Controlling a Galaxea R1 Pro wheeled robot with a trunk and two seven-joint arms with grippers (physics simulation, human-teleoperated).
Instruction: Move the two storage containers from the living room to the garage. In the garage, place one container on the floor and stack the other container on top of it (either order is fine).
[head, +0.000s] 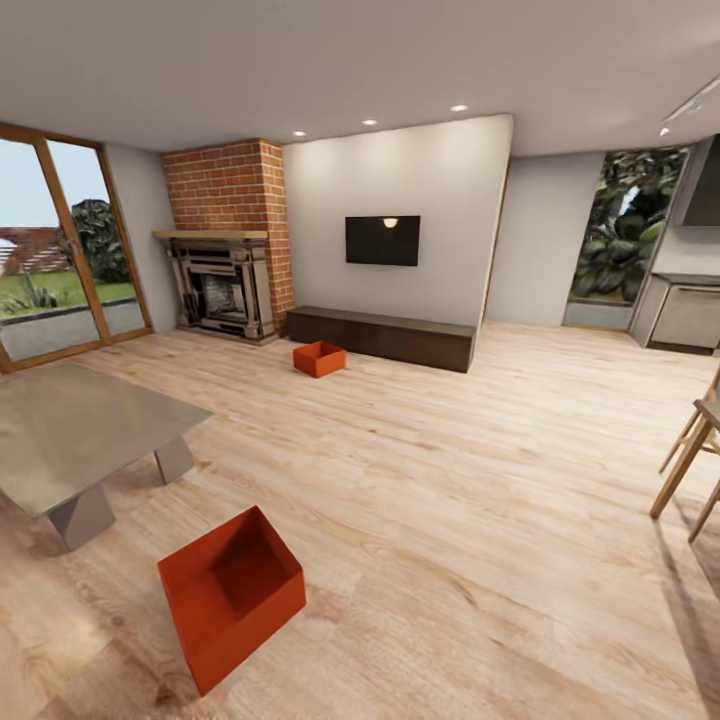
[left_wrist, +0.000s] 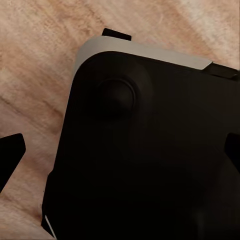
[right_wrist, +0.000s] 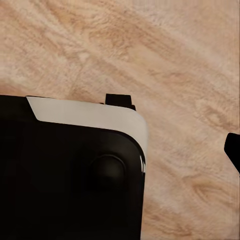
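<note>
A: Orange-red near bin (head: 232, 592) on the light plank floor (head: 450, 480), low in the head view and left of centre, open top up, turned corner-on to the camera.
B: Second one?
A: Far bin (head: 319, 358), same colour, well apart from the first, on the floor just in front of the low dark cabinet (head: 382, 337) and near the brick fireplace (head: 226, 240).
B: Between them?
A: Bare planks, plus a grey table (head: 70, 430) at left, near the close bin but not touching.
B: Rest of the room?
A: Black TV (head: 382, 240) on the pale wall above the cabinet. Glass doors (head: 60, 250) far left with greenery outside. Wooden chair legs (head: 690, 455) at the right edge. Grey kitchen unit (head: 685, 310) far right, beside a window full of leaves.
B: Left fingers?
A: Left wrist view: dark fingers (left_wrist: 11, 154) poking in at the two side edges, over a black base body with a pale rim (left_wrist: 145, 150) and planks beyond. Looks spread, gripping nothing.
B: Right?
A: Right wrist view: one dark tip (right_wrist: 233, 149) at the side edge, same black body with pale rim (right_wrist: 70, 175) and floor past it. Other finger out of frame, so spread or closed: cannot tell.
</note>
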